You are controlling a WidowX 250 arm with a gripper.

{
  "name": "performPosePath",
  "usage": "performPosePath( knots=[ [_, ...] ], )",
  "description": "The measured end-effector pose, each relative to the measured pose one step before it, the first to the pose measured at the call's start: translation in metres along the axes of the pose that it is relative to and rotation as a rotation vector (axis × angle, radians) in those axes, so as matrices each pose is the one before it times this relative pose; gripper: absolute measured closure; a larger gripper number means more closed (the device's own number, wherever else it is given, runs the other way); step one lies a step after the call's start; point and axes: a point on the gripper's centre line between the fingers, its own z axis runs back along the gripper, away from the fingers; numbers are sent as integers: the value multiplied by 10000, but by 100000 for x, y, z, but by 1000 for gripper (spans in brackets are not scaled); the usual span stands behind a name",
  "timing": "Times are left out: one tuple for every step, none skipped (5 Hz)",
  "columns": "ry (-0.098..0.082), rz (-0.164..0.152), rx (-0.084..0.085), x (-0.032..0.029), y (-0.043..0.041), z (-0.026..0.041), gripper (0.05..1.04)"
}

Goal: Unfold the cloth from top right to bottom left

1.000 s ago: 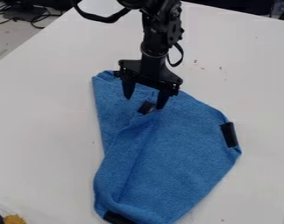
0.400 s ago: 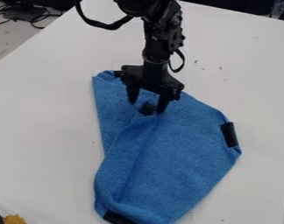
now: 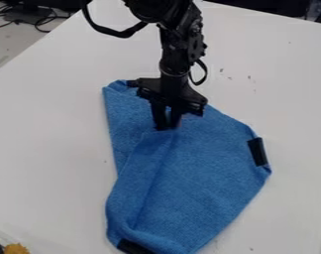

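My gripper (image 3: 166,125) hangs down over the upper part of the blue cloth (image 3: 196,171), its two fingers brought together on the cloth's taped corner, which they mostly hide. The cloth lies partly folded on the table, with a flap edge running from under the fingertips down toward the lower left. Black patches mark its right corner, its bottom edge and its top left corner.
The white table (image 3: 50,149) surrounds the cloth. At the bottom left corner are a yellow object (image 3: 16,248) and a dark one beside it. Cables lie beyond the table at the top left.
The gripper has come down slightly and its fingers have shut on the cloth's taped corner. The cloth has shifted very slightly to the left.
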Motion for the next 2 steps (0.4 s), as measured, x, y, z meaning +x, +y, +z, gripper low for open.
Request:
performPosePath(
  knots=[
    [-11,51,18,-77,-19,-67,965],
    [-50,103,51,22,107,100,1017]
  ],
)
